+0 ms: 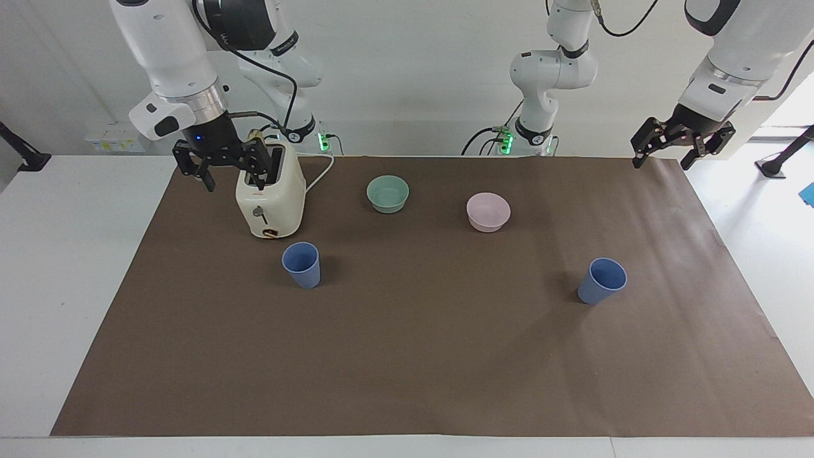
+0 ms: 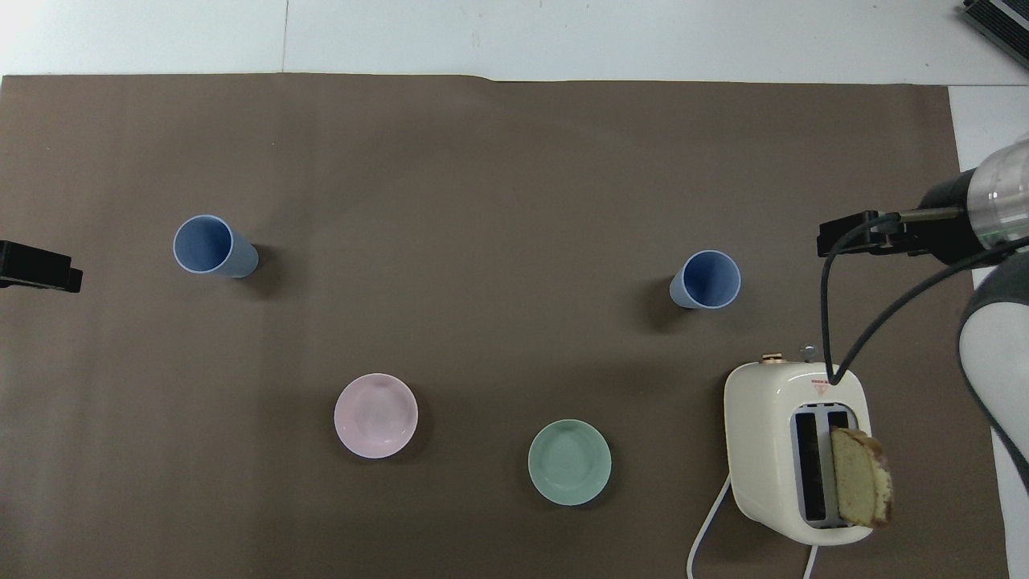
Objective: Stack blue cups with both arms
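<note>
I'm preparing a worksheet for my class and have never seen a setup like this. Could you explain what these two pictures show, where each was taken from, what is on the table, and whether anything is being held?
Two white jointed robot arms work at a table covered in brown paper. One picture faces the robots from across the table; the other looks steeply down from above their end.

On the paper stand two small matte blue plastic cups, far apart, a green bowl, a pink bowl, and a cream toaster holding a bread slice.

The right claw hangs open by the toaster; the left claw hangs open over the paper's side edge. Neither holds anything.
</note>
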Robot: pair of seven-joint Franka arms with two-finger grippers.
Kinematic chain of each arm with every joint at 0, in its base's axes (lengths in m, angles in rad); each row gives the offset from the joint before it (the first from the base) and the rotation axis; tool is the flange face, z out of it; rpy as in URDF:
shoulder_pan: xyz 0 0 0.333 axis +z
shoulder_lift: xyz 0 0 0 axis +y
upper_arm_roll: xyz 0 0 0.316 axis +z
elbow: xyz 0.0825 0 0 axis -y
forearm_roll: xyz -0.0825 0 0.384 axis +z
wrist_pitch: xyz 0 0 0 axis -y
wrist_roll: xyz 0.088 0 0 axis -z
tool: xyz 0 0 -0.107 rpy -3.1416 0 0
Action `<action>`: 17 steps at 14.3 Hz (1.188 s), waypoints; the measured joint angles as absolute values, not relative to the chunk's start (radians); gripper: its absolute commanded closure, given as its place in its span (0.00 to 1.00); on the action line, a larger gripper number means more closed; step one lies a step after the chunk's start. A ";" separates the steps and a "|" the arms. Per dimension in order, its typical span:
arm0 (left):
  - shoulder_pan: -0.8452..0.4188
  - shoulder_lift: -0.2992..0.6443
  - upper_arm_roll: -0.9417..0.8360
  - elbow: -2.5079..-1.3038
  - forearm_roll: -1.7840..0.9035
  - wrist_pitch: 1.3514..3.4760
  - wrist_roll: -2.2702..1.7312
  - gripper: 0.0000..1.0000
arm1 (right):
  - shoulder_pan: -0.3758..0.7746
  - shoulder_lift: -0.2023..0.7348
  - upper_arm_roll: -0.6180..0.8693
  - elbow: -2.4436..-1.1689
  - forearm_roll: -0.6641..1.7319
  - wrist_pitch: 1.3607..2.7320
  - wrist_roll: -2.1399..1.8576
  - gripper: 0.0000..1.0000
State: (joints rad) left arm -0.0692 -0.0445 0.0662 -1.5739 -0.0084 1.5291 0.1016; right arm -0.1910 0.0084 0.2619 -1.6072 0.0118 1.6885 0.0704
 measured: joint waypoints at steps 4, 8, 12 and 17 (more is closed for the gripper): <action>-0.069 -0.045 0.066 -1.574 -0.009 1.529 0.102 0.00 | -0.190 0.008 0.265 -1.607 0.012 1.712 0.068 0.00; -0.070 -0.045 0.063 -1.574 -0.010 1.529 0.102 0.00 | -0.181 0.008 0.270 -1.607 0.012 1.714 0.068 0.00; -0.070 -0.045 0.061 -1.574 -0.010 1.529 0.102 0.00 | -0.180 0.008 0.269 -1.607 0.012 1.717 0.068 0.00; -0.069 -0.045 0.066 -1.574 -0.010 1.529 0.102 0.00 | -0.180 0.008 0.267 -1.607 0.012 1.721 0.068 0.00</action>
